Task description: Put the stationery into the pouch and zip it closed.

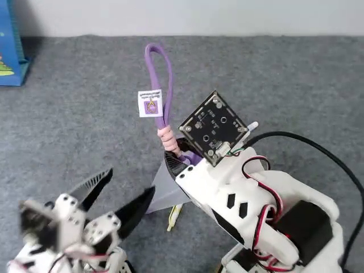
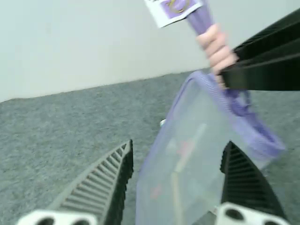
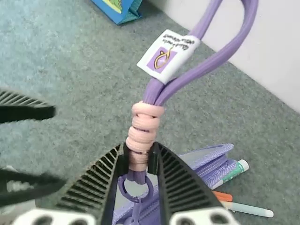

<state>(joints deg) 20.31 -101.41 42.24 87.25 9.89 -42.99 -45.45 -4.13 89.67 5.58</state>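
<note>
Pouch (image 1: pixel 164 190), zip end raised, partly hidden under right arm. Right gripper (image 3: pixel 139 152) clamped on pink coil (image 3: pixel 143 129) of purple strap (image 1: pixel 156 74). Left gripper (image 1: pixel 132 182) wide open beside pouch. Pens (image 3: pixel 234 169) alongside; blue box (image 1: pixel 10 51) at far corner.

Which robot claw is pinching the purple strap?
The right gripper, shut on the strap at its pink coil. The left gripper is wide open near the pouch.

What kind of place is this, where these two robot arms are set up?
Probably an indoor robot test bench: a grey carpet-like table cover, a plain pale wall behind it, a blue box at the edge, and the right pincer clamping the pouch strap.
</note>
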